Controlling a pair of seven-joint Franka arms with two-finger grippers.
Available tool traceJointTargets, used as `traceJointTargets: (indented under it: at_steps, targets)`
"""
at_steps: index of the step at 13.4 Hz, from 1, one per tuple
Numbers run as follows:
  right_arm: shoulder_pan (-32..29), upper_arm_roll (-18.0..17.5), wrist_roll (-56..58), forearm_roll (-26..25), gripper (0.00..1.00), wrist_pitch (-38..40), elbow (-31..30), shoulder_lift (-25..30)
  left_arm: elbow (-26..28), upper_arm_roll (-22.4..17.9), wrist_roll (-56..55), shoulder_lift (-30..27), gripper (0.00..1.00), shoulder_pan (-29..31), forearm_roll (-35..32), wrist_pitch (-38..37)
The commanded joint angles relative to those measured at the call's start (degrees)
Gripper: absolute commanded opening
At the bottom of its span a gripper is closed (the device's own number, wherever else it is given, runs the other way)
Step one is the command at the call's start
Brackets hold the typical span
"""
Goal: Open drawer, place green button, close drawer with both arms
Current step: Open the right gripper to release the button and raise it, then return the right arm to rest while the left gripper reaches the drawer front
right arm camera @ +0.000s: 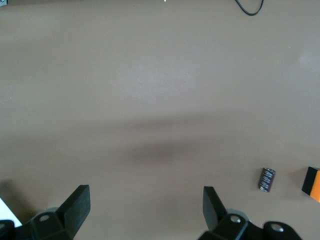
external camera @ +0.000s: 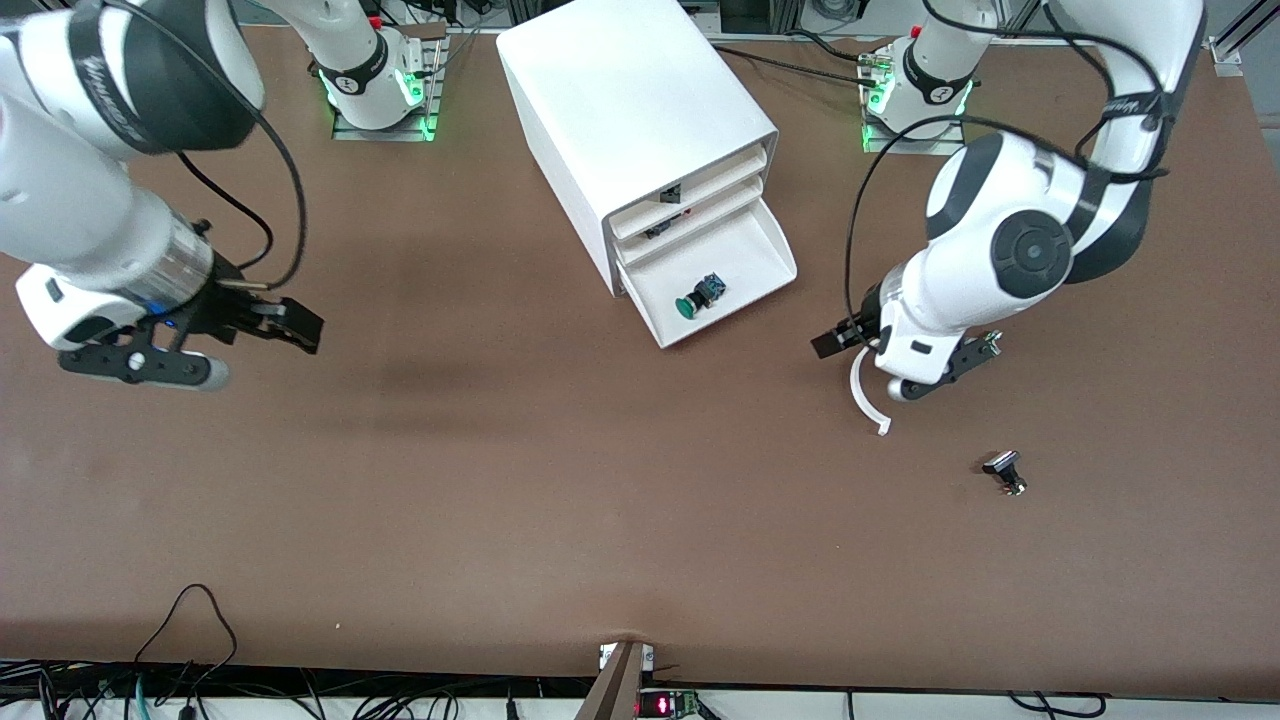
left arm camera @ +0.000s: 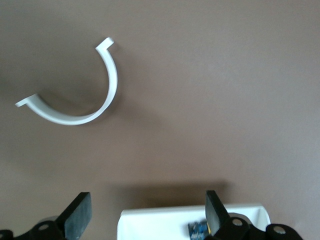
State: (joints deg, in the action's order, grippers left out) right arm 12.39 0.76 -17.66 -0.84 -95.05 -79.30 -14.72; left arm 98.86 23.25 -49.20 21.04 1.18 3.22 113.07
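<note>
Matte brown table [external camera: 560, 480]; button [external camera: 699, 297] lies in the open white drawer [external camera: 745, 262]. Left gripper [left arm camera: 148, 212] and right gripper [right arm camera: 146, 210] hover spread, empty, over bare tabletop, only the left near a curved white strip [left arm camera: 90, 95].

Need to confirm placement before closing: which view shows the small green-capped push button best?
The front view: the green-capped push button with its black-and-blue body lies whole in the open lowest white drawer. The left wrist view catches only a blue sliver; the right wrist view shows none of it.
</note>
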Motion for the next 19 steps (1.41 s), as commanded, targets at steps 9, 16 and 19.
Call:
traceJointTargets:
  at_steps: [9,16,19]
  targets:
    - [-11.25,-7.44,6.41,0.75,1.00,1.19,-19.12,20.94,7.31,0.40,-16.10,8.49,0.99,-9.88,-6.56,15.43]
    - [-7.99,-3.31,6.50,0.84,1.00,0.04,-21.51,21.84,11.44,0.48,-25.42,9.45,0.99,-16.72,-17.02,20.00]
    - [-7.99,-3.66,6.06,0.93,1.00,0.31,-20.45,20.96,11.97,1.10,-24.98,8.93,0.99,-16.82,-16.76,19.39]
